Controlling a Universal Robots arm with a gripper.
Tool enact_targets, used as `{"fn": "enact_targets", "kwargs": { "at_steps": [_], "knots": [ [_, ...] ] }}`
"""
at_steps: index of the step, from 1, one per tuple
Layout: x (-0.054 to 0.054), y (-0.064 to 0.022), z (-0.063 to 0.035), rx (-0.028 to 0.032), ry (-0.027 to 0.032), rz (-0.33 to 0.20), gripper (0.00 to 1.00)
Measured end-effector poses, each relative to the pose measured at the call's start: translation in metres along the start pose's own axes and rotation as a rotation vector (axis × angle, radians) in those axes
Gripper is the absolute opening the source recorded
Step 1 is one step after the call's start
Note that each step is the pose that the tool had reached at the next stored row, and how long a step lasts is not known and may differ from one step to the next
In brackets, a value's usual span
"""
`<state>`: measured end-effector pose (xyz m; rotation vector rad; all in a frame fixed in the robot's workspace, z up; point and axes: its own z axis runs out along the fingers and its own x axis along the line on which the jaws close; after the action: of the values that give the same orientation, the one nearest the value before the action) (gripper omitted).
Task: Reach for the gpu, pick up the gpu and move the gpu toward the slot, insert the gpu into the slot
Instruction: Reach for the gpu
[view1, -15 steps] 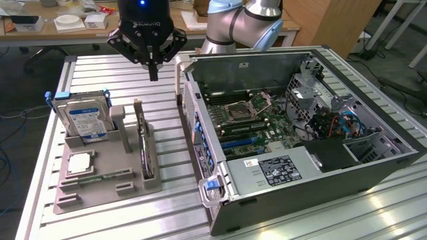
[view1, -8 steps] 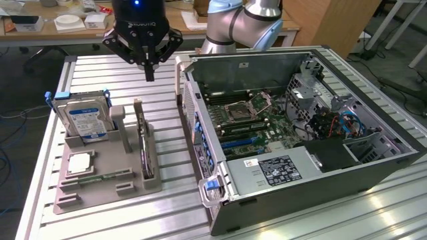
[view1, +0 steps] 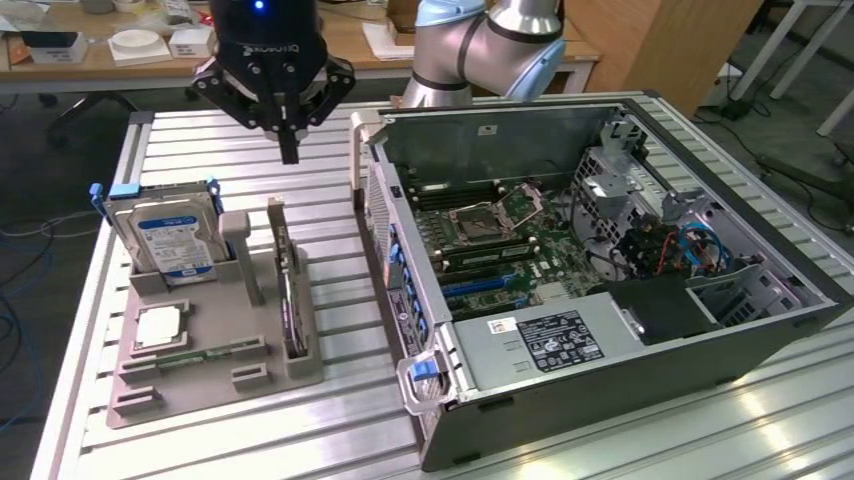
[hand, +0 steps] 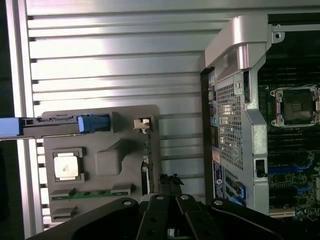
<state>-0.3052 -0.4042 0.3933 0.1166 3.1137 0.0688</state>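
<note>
Gripper (view1: 288, 148) hangs over the table (view1: 200, 140) in the exterior view, shut tight and holding nothing. The gpu (view1: 288, 290) stands on its edge in the grey holder (view1: 214, 385), beside the hard drive (view1: 167, 235), apart from the gripper. The open computer case (view1: 574, 360) sits on the exterior view's right.

In the wrist view, the shut gripper (hand: 170, 181) is near the thin gpu (hand: 146, 160) in the holder (hand: 107, 160).
</note>
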Motion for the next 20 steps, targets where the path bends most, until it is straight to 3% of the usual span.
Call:
{"fn": "enact_targets", "kwargs": {
  "at_steps": [20],
  "knots": [
    [0.022,-0.0029,-0.0007,0.0001,0.0001,0.000,0.10]
  ]
}}
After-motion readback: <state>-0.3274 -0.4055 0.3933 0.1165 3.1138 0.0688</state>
